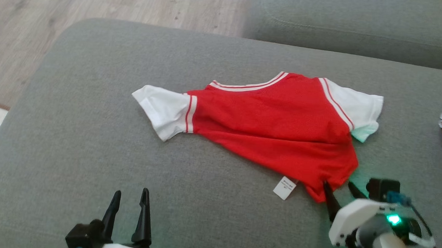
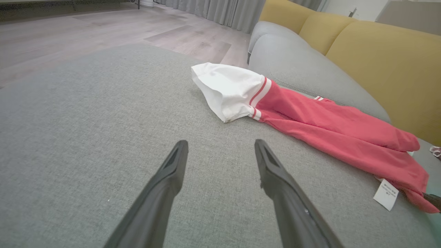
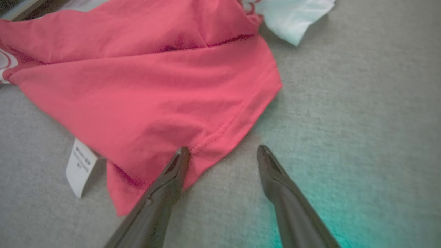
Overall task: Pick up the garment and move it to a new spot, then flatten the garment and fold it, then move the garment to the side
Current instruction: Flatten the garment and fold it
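The red jersey shirt (image 1: 277, 130) with white sleeves lies spread but rumpled on the grey sofa cushion (image 1: 92, 132), with its white care label (image 1: 285, 188) poking out at the near hem. The right gripper (image 3: 223, 150) is spread wide at the shirt's near right hem corner, one fingertip over the hem edge and the other over bare cushion just beside it. The left gripper (image 1: 131, 192), also spread, hovers over bare cushion, well apart from the left sleeve.
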You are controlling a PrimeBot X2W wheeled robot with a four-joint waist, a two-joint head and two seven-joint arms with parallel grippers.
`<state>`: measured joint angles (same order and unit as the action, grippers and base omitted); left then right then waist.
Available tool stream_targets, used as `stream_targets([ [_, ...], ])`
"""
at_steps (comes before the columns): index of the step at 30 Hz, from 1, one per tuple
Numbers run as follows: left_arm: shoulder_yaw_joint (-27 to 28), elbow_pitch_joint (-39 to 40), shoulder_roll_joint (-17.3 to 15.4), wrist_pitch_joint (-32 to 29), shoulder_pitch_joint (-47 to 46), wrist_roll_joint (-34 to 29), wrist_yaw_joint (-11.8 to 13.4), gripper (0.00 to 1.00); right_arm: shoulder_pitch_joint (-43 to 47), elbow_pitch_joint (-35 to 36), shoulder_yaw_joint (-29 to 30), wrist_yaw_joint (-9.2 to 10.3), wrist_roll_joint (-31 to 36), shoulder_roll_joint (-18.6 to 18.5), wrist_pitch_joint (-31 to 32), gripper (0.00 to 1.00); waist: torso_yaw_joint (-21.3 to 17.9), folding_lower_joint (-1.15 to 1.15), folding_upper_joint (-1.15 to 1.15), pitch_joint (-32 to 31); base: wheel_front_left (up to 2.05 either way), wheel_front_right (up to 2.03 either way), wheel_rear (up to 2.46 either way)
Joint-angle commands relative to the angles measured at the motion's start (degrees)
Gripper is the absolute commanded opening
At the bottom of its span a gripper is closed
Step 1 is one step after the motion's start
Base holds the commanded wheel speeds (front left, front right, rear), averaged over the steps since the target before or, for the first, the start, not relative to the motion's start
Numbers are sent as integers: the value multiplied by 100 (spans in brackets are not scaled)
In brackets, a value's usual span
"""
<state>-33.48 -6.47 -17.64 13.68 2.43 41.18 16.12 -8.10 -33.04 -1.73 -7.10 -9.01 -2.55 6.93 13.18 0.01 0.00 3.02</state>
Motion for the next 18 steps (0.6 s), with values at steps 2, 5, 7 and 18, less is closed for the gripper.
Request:
stream_targets([
  [2, 190, 111, -6, 57, -274, -85, 5, 100, -400, -7, -215, -39, -88, -32, 19, 100, 92, -1, 0, 64, 0, 0, 0],
  [5, 212, 77, 16, 70, -289, -89, -9, 100, -588, -209, -294, -39, -206, -32, 19, 62, 121, -1, 0, 77, 0, 0, 0],
  [7, 232, 55, 26, 77, -292, -89, -15, 100, -693, -329, -354, -39, -257, -32, 8, 15, 119, -1, 0, 75, 0, 0, 0],
  [18, 286, 19, 81, 104, -217, -120, -15, 100, -650, 130, -72, -39, 316, -93, 113, 0, -173, -1, 0, -83, 0, 0, 0],
])
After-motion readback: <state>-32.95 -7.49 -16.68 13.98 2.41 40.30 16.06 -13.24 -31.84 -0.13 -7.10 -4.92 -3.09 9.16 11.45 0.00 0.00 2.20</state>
